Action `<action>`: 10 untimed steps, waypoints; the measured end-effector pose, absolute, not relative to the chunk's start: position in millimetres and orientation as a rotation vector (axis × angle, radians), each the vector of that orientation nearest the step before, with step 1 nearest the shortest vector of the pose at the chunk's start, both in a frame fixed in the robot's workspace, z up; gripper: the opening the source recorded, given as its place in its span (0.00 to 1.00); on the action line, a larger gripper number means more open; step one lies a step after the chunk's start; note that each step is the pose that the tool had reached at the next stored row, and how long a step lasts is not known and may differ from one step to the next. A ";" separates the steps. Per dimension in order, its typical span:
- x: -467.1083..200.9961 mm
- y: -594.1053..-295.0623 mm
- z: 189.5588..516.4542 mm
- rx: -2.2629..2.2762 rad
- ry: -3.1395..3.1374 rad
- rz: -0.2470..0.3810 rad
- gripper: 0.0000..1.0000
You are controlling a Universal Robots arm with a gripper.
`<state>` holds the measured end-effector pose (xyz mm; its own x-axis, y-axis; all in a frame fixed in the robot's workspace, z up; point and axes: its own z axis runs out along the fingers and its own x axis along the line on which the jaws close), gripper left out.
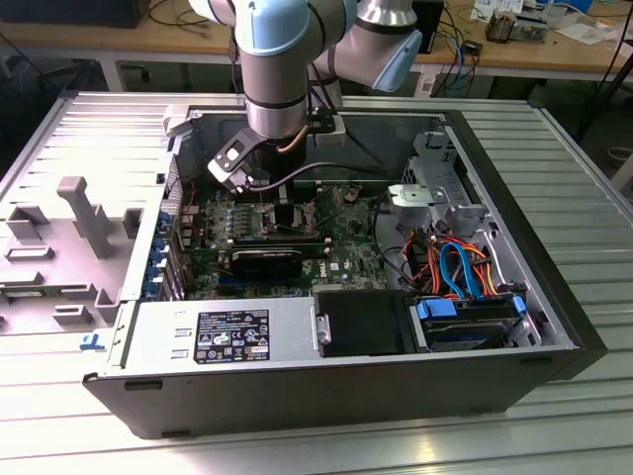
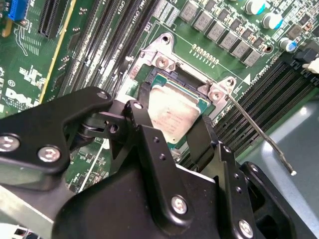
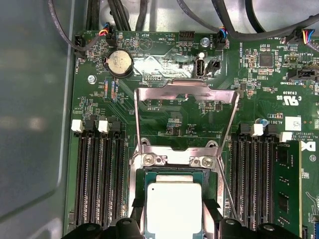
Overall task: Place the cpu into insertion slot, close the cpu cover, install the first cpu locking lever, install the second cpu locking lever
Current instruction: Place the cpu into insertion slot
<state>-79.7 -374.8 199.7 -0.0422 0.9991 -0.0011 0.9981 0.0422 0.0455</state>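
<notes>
Cpu (image 3: 173,211), dull silver top up, right over the insertion slot (image 2: 168,79); fully seated or not, cannot tell. Jaws clamped on it in both wrist views, one black finger (image 2: 199,142) against each of two opposite edges. Just past the slot, the cpu cover (image 3: 185,88) standing up open, behind two screws on the slot's rim. Beside the slot, a thin wire locking lever (image 2: 254,132), unlatched and raised off the board. Memory slots (image 3: 97,174) on either side of the slot on the green motherboard (image 3: 169,119). Farther out, in the exterior view, the arm (image 1: 277,69) reaching down inside an open computer case (image 1: 297,396) on a ribbed metal table (image 1: 554,416).
</notes>
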 end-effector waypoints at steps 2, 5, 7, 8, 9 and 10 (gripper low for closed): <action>-79.6 -374.8 199.9 2.163 2.231 0.048 0.54; -79.7 -374.8 200.1 2.175 2.219 0.046 0.54; -79.7 -374.8 200.1 2.177 2.217 0.046 0.54; -79.7 -374.8 200.1 2.179 2.215 0.046 0.54; -79.7 -374.8 200.1 2.181 2.213 0.046 0.54; -79.7 -374.8 200.1 2.183 2.210 0.046 0.54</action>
<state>-79.7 -374.8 200.1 -0.0123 0.9999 -0.0039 0.9989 0.0124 0.0454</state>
